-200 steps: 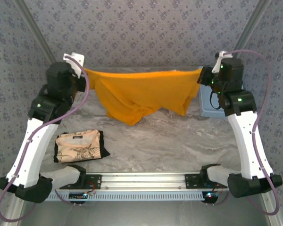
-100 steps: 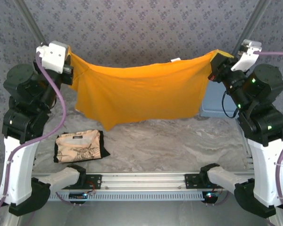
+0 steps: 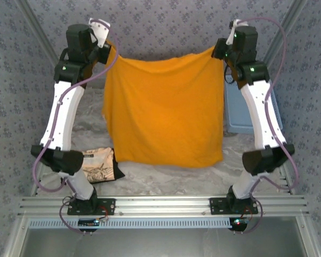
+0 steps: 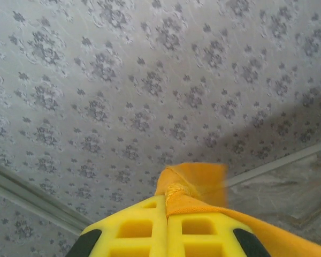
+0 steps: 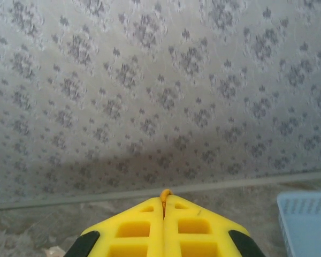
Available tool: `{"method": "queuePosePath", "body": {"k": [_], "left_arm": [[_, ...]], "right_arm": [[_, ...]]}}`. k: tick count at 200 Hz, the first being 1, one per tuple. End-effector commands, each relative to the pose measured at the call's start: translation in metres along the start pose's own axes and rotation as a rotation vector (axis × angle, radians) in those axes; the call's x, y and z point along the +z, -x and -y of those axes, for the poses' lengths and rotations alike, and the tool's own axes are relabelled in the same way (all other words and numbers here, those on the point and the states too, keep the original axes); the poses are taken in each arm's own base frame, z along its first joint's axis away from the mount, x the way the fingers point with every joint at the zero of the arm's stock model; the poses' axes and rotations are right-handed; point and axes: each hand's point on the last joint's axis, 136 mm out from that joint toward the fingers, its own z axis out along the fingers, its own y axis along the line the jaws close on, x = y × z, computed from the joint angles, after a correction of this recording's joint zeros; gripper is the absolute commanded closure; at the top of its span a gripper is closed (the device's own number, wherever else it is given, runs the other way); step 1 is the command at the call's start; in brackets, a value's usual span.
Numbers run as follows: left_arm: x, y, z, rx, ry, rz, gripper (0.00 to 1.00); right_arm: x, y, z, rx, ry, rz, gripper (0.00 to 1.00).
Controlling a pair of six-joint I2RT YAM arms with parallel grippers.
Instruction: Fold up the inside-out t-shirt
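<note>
Left gripper (image 3: 106,49) pinches the inside-out t-shirt (image 3: 166,112) by its upper left corner, and right gripper (image 3: 220,51) is clamped on the upper right. Both arms have risen. The shirt, sagging a second ago, hangs flat over mid-table (image 3: 166,179), likely ready to lay down.

This looks like a robotics lab test cell: a left arm (image 3: 61,115) and right arm (image 3: 263,115) bolted to an aluminium rail (image 3: 160,203) edging a marble-patterned table (image 3: 166,178), enclosed by grey floral-patterned backdrop walls (image 3: 166,21).
</note>
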Motion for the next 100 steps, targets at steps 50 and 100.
{"method": "queuePosePath", "body": {"k": [50,100], "left_arm": [[-0.105,0.134,-0.047,-0.083,0.009,0.442,1.00],[-0.125,0.056,0.013,0.005,-0.126,0.228,1.00]], "right_arm": [[-0.077,0.112,-0.022,0.011,0.121,0.256,1.00],[-0.102,0.033,-0.016,-0.035,0.089,0.145,1.00]]}}
